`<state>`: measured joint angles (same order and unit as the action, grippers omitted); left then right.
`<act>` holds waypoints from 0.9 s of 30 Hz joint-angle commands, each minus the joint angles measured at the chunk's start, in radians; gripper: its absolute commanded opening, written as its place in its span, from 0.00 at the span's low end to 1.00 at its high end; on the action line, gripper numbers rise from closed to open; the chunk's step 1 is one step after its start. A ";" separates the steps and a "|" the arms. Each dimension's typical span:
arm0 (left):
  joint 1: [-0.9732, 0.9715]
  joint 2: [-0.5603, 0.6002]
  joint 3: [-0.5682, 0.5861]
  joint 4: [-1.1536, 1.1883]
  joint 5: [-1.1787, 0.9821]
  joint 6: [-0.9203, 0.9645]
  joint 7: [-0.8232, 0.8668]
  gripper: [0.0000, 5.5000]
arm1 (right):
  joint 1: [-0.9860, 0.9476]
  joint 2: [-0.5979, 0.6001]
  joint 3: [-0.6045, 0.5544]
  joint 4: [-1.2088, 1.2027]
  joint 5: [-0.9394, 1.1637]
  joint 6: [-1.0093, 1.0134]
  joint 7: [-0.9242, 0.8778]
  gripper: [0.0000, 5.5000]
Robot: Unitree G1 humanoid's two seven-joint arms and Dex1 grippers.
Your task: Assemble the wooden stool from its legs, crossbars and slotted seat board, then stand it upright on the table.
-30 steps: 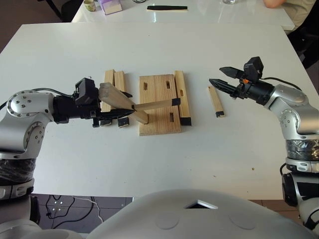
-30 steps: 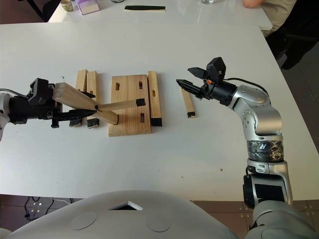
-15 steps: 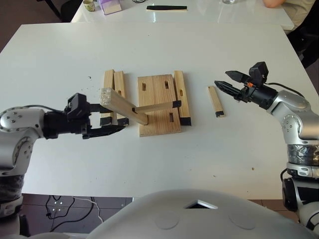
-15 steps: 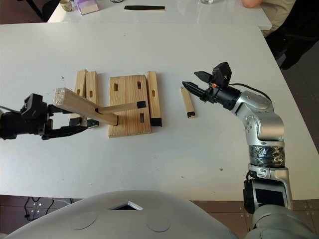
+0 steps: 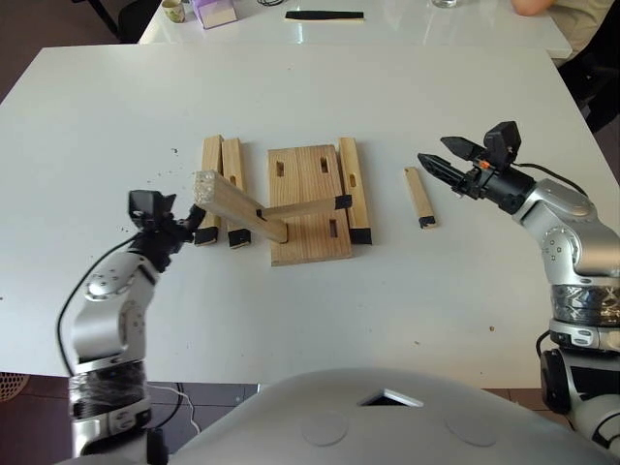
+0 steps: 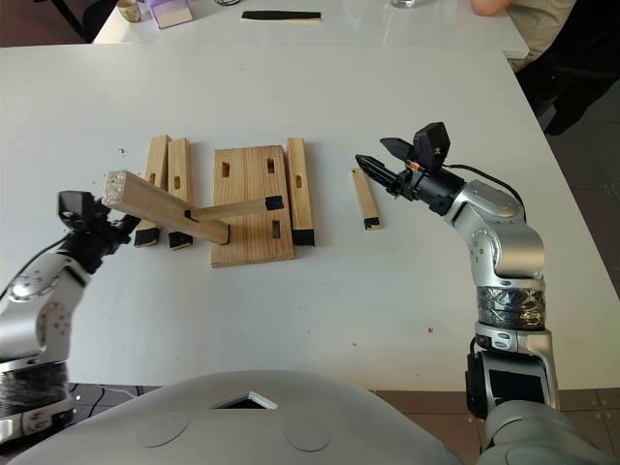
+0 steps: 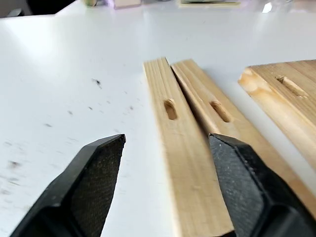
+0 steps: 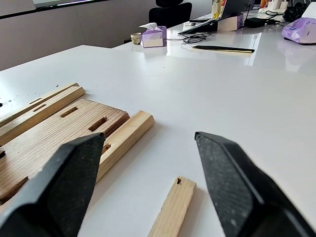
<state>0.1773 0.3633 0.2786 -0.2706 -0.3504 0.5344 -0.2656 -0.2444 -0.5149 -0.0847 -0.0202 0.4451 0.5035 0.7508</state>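
Your left gripper [image 5: 182, 229] sits over the table [image 5: 320, 320] at about 8 o'clock from the seat board [image 5: 312, 237]. Its fingers [image 7: 89, 173] are spread apart and empty. Two slotted legs [image 5: 213, 160] lie side by side just ahead of it, running toward 12 o'clock. In the left wrist view the end of one lies in the gap between the fingers, and you cannot tell whether either finger touches it. A tilted leg [image 5: 237, 205] crosses in front of that pair, with one end at the board's left edge and the other pointing to 10 o'clock. A crossbar [image 5: 305, 204] is plugged into it and reaches toward 3 o'clock across the board. The board lies flat, slots up, with a fourth leg [image 5: 354, 189] along its right edge. Farther toward 3 o'clock, apart from these, lies a short crossbar [image 5: 419, 197]. Your right gripper [image 5: 432, 150] hovers at about 1 o'clock from that crossbar, by its far end, with fingers [image 8: 232, 182] wide apart and holding nothing.
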 commanded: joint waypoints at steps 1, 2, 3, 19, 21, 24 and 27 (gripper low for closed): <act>0.006 -0.079 -0.039 -0.051 0.028 0.092 0.114 0.57 | -0.054 -0.003 0.008 0.035 -0.011 0.001 0.007 0.61; 0.006 -0.089 -0.046 -0.055 0.038 0.110 0.136 0.57 | -0.061 0.001 0.004 0.041 -0.006 0.009 0.006 0.61; 0.007 -0.098 -0.050 -0.057 0.043 0.129 0.152 0.57 | -0.066 0.003 0.005 0.046 -0.005 0.010 0.008 0.61; 0.057 -0.084 -0.064 -0.108 0.080 0.299 0.195 0.57 | -0.021 0.031 0.008 0.021 -0.008 0.032 -0.026 0.61; 0.041 -0.088 -0.066 -0.100 0.086 0.289 0.198 0.54 | -0.030 0.039 0.010 0.027 -0.015 0.039 -0.041 0.61; 0.014 -0.093 -0.066 -0.052 0.097 0.250 0.193 0.48 | -0.043 0.037 0.033 0.026 -0.054 0.060 -0.084 0.61; -0.002 -0.095 -0.068 -0.044 0.101 0.227 0.195 0.39 | -0.055 0.034 0.055 0.023 -0.092 0.086 -0.124 0.61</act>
<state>0.1677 0.2740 0.2227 -0.3439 -0.2688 0.7480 -0.0740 -0.2708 -0.4758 -0.0448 0.0092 0.3817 0.5613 0.6563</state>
